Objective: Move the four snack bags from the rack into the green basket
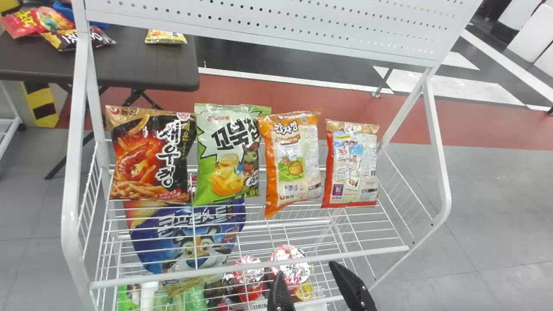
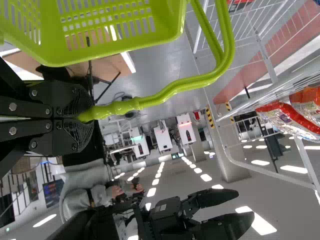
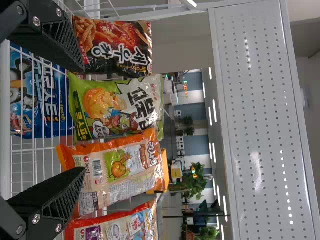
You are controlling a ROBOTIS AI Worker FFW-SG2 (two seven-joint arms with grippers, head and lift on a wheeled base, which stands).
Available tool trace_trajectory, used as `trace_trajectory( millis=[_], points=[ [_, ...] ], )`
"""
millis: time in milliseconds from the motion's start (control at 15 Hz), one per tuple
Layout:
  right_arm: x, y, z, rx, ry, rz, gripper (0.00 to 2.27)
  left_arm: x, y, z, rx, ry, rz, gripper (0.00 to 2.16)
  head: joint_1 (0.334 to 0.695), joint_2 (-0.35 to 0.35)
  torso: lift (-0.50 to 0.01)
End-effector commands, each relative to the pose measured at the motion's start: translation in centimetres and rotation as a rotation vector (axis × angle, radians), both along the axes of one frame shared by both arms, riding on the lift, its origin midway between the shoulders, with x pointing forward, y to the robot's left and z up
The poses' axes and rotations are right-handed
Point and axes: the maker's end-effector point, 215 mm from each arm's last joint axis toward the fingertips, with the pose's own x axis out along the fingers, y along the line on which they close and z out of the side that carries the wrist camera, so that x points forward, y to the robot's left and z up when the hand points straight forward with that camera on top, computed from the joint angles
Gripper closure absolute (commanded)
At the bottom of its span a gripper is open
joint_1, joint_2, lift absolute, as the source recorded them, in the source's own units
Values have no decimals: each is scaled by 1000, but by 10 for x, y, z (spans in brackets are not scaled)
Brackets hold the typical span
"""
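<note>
okay, we've got the right claw (image 1: 309,271) spread apart, empty, near side; the upright orange snack bag (image 1: 293,162) stands just beyond.

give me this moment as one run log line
four snack bags: upright on rack | left gripper: shut on green basket handle | right gripper: open, nothing held

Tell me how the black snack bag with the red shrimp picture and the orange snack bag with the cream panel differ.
The black bag turns its big food picture outward; the orange bag shows a barcode and small print.
The black bag looks wider, the orange bag narrower.
The black bag is at the row's left end; the orange bag is third from the left.
Both stand upright on the white wire rack.
</note>
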Motion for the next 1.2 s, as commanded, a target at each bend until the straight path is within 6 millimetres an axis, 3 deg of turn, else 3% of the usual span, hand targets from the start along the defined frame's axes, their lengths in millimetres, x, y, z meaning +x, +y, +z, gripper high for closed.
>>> trace_trajectory(
  millis=[0,267,400,667,933,1133],
  points=[
    [0,0,0,1,0,0,120,0,0,0,0,0,0,1848,695,-350,0],
    [3,0,0,2,-3,0,120,0,0,0,0,2,1,1848,695,-350,0],
    [20,6,-1,-8,-9,0,120,-2,-2,-1,1,4,-3,1848,695,-350,0],
    [95,56,-2,-70,7,48,120,-7,-12,-1,-3,3,-28,1848,695,-350,0],
    [176,107,-1,-77,3,110,120,-9,-7,2,-9,5,-34,1848,695,-230,0],
    [222,116,-9,-49,34,127,124,-8,-2,2,-8,6,-39,1848,695,-125,0]
  ],
)
